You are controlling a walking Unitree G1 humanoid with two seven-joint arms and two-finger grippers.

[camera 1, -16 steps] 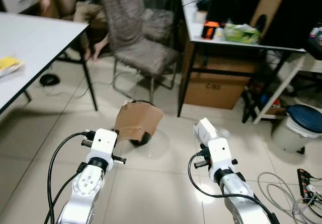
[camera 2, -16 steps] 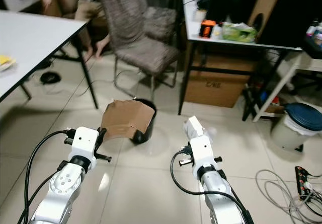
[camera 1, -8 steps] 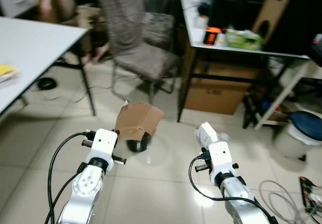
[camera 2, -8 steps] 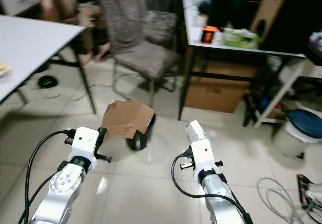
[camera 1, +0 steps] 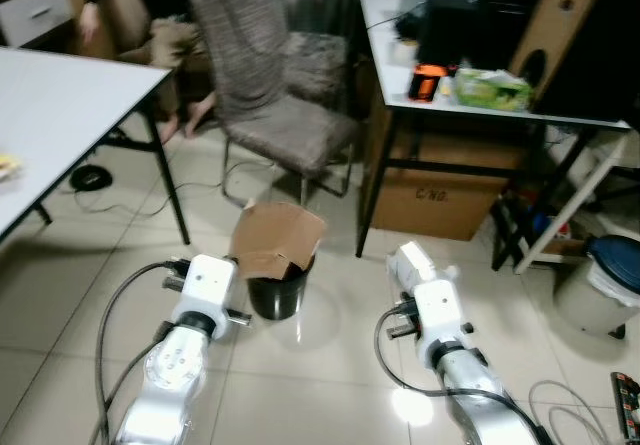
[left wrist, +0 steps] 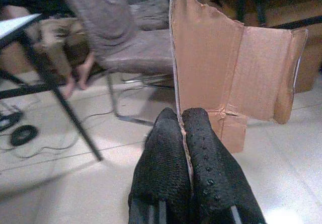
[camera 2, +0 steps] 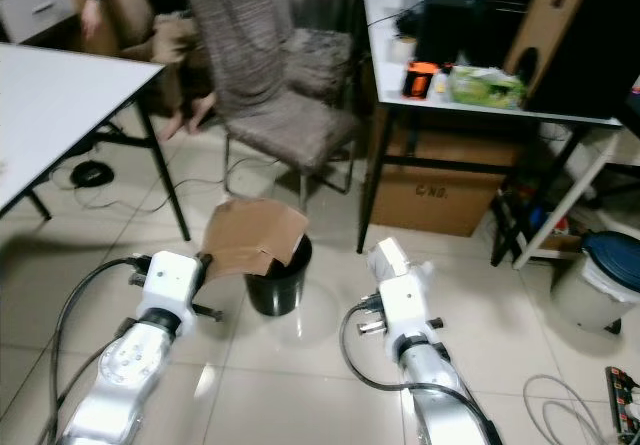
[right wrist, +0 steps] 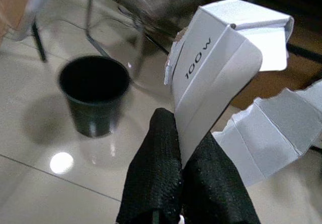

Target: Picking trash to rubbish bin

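My left gripper (left wrist: 185, 128) is shut on a torn piece of brown cardboard (camera 1: 275, 239), held up to the left of a small black rubbish bin (camera 1: 276, 293) on the tiled floor. My right gripper (right wrist: 182, 158) is shut on a flattened white carton marked "100W" (right wrist: 214, 78), seen also as a white carton (camera 1: 411, 262) held above the floor to the right of the bin. The bin (right wrist: 94, 93) is open at the top and looks dark inside.
A grey fabric chair (camera 1: 270, 85) stands just behind the bin. A white table (camera 1: 60, 105) is at the left; a desk (camera 1: 470, 95) with a cardboard box (camera 1: 450, 190) under it is at the right. A person sits at the back left (camera 1: 140, 15). A lidded white bin (camera 1: 600, 285) stands far right.
The camera has moved forward and tilted, so the black bin now shows more fully below the cardboard. Both grippers keep their hold on the cardboard and the carton.
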